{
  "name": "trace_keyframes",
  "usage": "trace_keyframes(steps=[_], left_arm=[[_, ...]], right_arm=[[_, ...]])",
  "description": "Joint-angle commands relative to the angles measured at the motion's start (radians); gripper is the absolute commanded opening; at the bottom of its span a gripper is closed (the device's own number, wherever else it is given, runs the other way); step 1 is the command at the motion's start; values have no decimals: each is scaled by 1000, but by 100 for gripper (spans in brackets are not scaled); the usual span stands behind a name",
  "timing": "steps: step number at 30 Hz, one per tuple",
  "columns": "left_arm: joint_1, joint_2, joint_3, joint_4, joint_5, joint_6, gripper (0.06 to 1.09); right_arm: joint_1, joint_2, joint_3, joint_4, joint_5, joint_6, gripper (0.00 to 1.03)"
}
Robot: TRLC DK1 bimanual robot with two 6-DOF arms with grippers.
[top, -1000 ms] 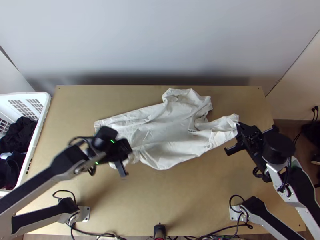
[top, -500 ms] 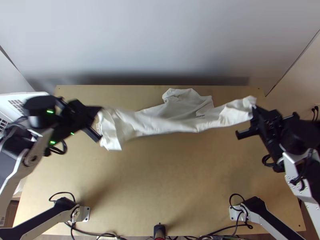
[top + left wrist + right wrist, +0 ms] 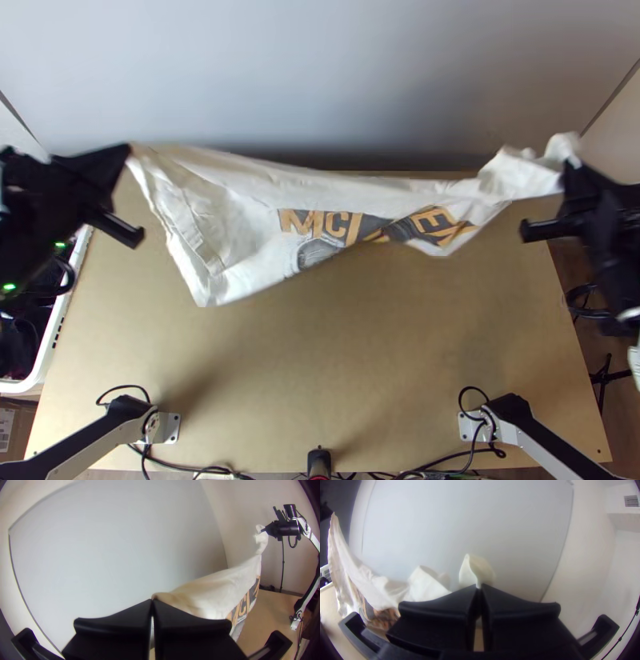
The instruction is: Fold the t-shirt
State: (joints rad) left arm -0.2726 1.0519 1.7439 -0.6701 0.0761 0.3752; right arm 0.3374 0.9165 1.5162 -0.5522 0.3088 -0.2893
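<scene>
1. Hanging across the top view's upper half, the printed white fabric t-shirt (image 3: 240,192) sagged between two holds.
2. Upper left, the black wide-fingered left gripper (image 3: 152,600) pinched a corner; upper right, the black wide-fingered right gripper (image 3: 478,586) pinched bunched cloth.
3. It seemed light, limp, quick to crease; matching shoulder or hem corners promised the best grip.

And down to the light wooden table (image 3: 336,352), flat and broad! Near left, bolted down close to the edge, a pale metal plate (image 3: 169,427); near right, a matching bracket (image 3: 467,427). Beside each, a curl of black cable, with more black cables (image 3: 192,469) trailing along the near edge. Midway between, right at that edge, a small black fixture (image 3: 319,462).
</scene>
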Motion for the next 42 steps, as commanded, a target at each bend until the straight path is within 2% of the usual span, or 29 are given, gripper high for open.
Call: trace_keyframes(steps=[1, 14, 23, 28, 38, 40, 42], left_arm=[[6, 5, 143, 47, -2, -9, 9], [-14, 26, 361, 83, -15, -9, 9], [-11, -10, 393, 10, -18, 48, 9], [15, 23, 459, 33, -41, 39, 9], [19, 53, 508, 95, -68, 53, 9], [21, 53, 513, 90, -84, 53, 9], [21, 45, 510, 52, -87, 47, 9]], right_arm=[[8, 27, 211, -31, -10, 4, 2], [89, 21, 441, -57, -19, -42, 2], [86, -125, 426, -95, -65, -203, 2], [83, -122, 452, -20, -70, -301, 2], [84, -27, 550, 126, -99, -329, 2], [84, -11, 578, 115, -99, -297, 2], [83, -11, 587, 48, -99, -221, 2]])
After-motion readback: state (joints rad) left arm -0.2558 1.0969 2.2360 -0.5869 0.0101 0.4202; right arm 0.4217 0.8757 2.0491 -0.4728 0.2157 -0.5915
